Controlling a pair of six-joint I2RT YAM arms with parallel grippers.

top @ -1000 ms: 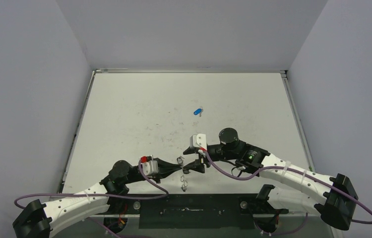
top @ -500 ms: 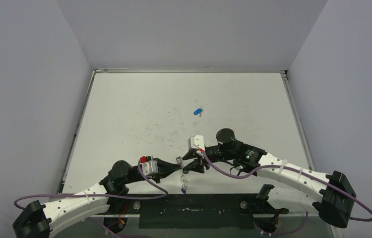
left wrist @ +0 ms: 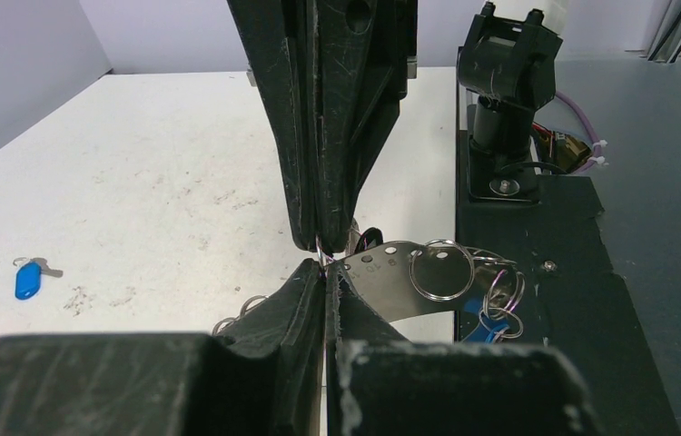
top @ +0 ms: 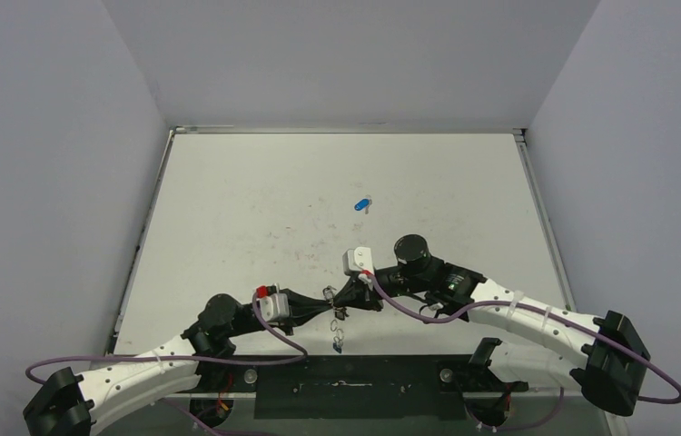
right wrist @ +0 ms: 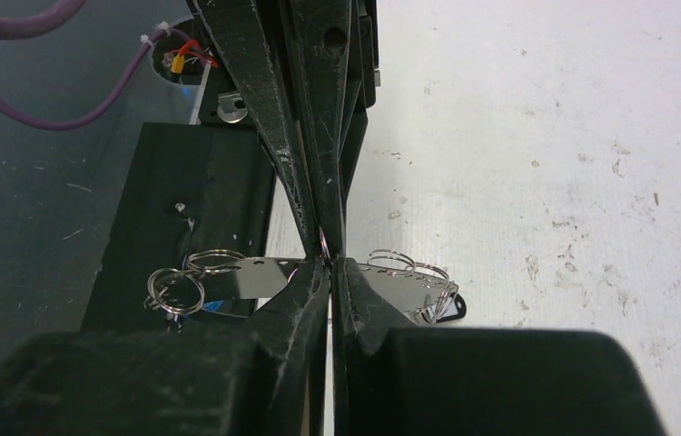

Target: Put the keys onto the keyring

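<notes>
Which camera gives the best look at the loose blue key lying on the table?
The left wrist view: the blue key lies on the table with its blue head and silver end distinct. The top view shows it only as a small blue speck. The right wrist view does not show it.

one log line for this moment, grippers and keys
left gripper: shut on keyring | right gripper: shut on keyring, tips meeting | blue key: loose on table, apart from both

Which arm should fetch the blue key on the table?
Right, probably: the blue key lies on its side of the pinch. Both the right gripper and left gripper are shut on the keyring, so left can hold alone.
</notes>
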